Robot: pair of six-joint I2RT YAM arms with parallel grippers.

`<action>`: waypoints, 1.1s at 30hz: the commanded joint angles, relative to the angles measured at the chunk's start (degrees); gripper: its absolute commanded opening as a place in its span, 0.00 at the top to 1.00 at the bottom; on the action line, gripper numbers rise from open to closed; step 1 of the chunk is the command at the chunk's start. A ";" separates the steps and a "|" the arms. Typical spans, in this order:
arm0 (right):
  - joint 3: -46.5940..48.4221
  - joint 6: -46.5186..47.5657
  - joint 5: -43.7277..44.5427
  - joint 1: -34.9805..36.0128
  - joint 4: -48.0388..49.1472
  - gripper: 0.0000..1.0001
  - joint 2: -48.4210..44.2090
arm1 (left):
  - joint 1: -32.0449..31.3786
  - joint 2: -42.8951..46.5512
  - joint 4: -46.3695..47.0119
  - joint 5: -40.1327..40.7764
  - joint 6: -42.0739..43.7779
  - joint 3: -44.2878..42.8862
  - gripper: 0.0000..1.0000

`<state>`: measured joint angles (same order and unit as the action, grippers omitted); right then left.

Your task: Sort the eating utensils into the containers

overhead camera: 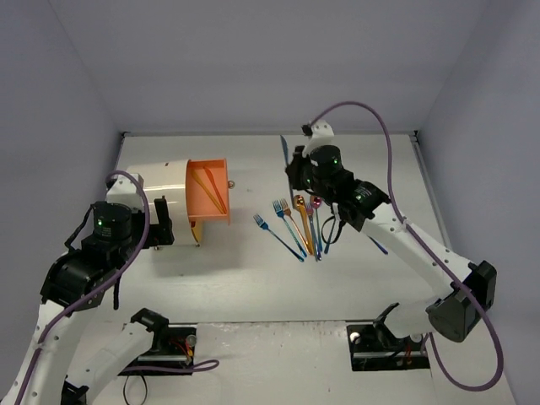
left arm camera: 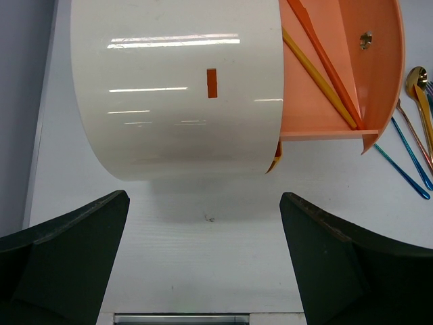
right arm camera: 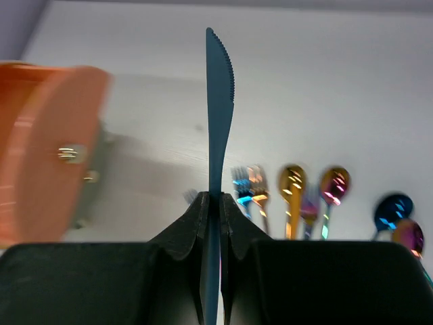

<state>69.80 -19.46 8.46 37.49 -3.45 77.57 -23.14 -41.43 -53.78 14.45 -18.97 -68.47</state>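
The right gripper [right arm camera: 215, 203] is clamped on the handle of a blue knife [right arm camera: 219, 101], blade pointing away from the wrist. Most of the other utensils [overhead camera: 297, 226] lie side by side on the table [overhead camera: 253, 278], right of the orange drawer [overhead camera: 208, 190] that juts from the white cabinet [left arm camera: 176, 88]. The left gripper [left arm camera: 204, 203] gapes open before that cabinet.

Two white-shelled arms, the left arm [overhead camera: 76, 274] and the right arm [overhead camera: 418, 253], carry black joint housings, each lit by a small green light [overhead camera: 101, 223]. A purple cable [overhead camera: 354, 104] loops along each arm from black base plates [overhead camera: 380, 350] at the near edge. The left fingers [left arm camera: 67, 264] and right fingers [right arm camera: 186, 230] are matte black wedges, scuffed along their edges.
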 commanded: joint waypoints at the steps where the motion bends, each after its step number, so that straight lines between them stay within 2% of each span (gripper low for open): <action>1: 14.98 6.20 -3.24 6.23 2.13 1.00 5.67 | 0.37 -1.19 2.36 0.40 -1.26 -2.42 0.07; 9: 35.02 9.79 -6.17 13.74 2.83 1.00 20.13 | 0.37 0.03 2.19 -0.39 -2.47 -1.92 0.07; 15: 41.77 10.00 -5.16 17.75 5.49 1.00 28.37 | 0.34 1.61 1.90 -0.65 -3.76 -0.85 0.07; 20: 43.27 10.19 -2.07 19.06 6.21 0.99 32.36 | 0.37 1.84 1.75 -0.70 -4.05 -0.79 0.07; 24: 41.69 10.36 -0.59 19.24 6.35 0.87 33.48 | 0.37 1.93 1.75 -0.83 -4.23 -0.57 0.07; 33: 37.80 12.03 1.84 19.28 6.31 0.79 31.67 | 0.37 1.73 1.75 -0.78 -3.90 0.02 0.07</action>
<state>108.38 -8.76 7.82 56.82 -1.34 112.09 -23.14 -38.83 -53.84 13.72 -22.17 -68.47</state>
